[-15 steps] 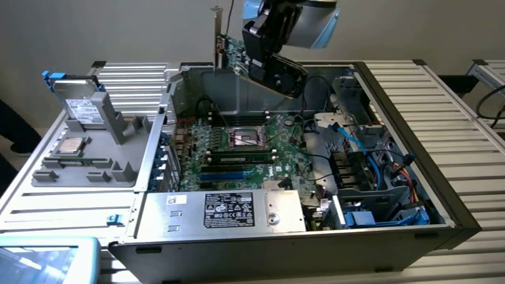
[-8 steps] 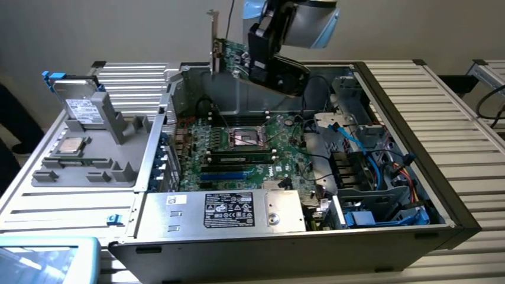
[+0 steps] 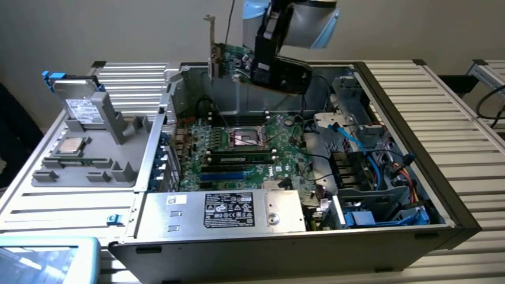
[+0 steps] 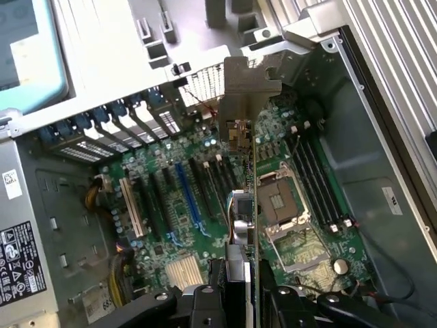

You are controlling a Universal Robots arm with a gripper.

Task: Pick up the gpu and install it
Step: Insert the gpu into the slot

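Note:
The gpu (image 3: 235, 61), a green circuit card with a silver end bracket (image 3: 211, 44), hangs upright in the air above the back of the open computer case (image 3: 410, 171). My gripper (image 3: 262, 70) is shut on the end of the card away from the bracket. In the wrist view the gpu (image 4: 253, 184) appears edge-on. Its bracket (image 4: 250, 76) points toward the case's rear slot openings, and my gripper (image 4: 244, 295) clamps it from both sides. The card floats over the motherboard (image 4: 205, 205), between the expansion slots (image 4: 184, 195) and the CPU socket (image 4: 280, 201), touching neither.
At the exterior view's left, a grey fixture tray (image 3: 87, 160) holds a silver drive (image 3: 79, 103) standing upright and a CPU chip (image 3: 73, 145). The power supply (image 3: 225, 210) is along the case's near side. Blue cables and a drive cage (image 3: 379, 189) crowd the right side. Memory sticks (image 3: 240, 158) sit below the socket.

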